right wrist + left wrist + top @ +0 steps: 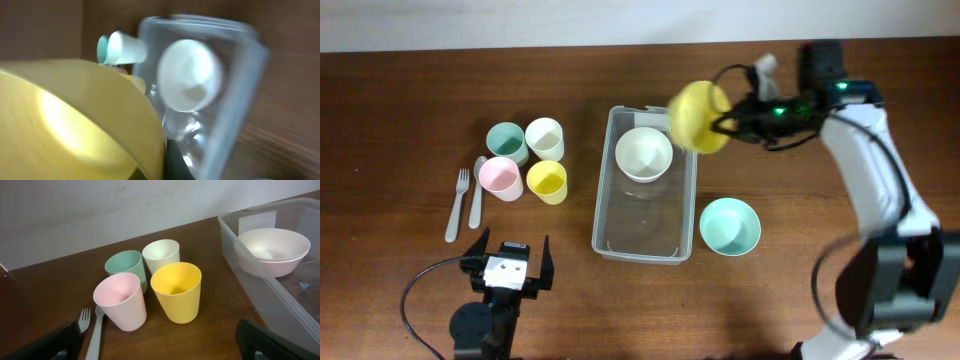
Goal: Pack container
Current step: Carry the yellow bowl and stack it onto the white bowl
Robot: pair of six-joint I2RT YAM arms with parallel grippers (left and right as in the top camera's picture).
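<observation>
Brown wooden table. Clear container at centre, white bowl inside far end. Right gripper clamped on yellow bowl, above container's far right corner. Left gripper spread wide, empty, at near edge. Four cups left of container

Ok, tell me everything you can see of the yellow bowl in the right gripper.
The yellow bowl is round, plain pastel, plastic-looking. It is tipped nearly on edge, gripped at its rim by the right gripper, above the far right corner of the clear container. Only the gripper seems to touch it.
</observation>
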